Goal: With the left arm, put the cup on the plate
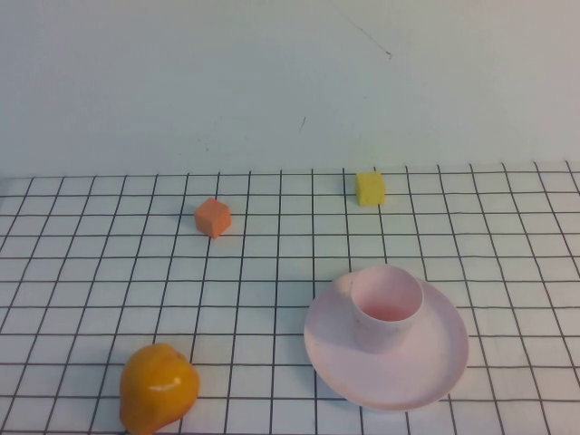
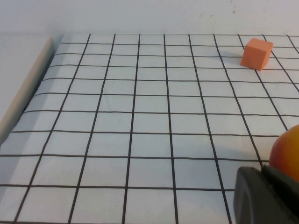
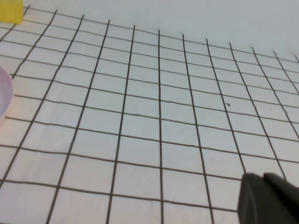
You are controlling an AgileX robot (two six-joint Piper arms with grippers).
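Observation:
The pale pink cup [image 1: 387, 306] stands upright on the round pale pink plate [image 1: 435, 367], a little left of and behind the plate's middle. Neither arm shows in the high view. My left gripper [image 2: 261, 172] shows only as dark fingers pressed together at the corner of the left wrist view, over the gridded table beside an orange fruit [image 2: 287, 149], and holds nothing. My right gripper [image 3: 262, 179] is likewise shut and empty over bare grid, with the plate's rim [image 3: 3, 93] at the edge of its view.
An orange-yellow fruit [image 1: 158, 387] lies at the front left. An orange cube [image 1: 213, 217] [image 2: 256, 53] and a yellow cube [image 1: 370, 188] [image 3: 10, 10] sit toward the back. A white gridded sheet [image 1: 109, 272] covers the table, against a pale wall.

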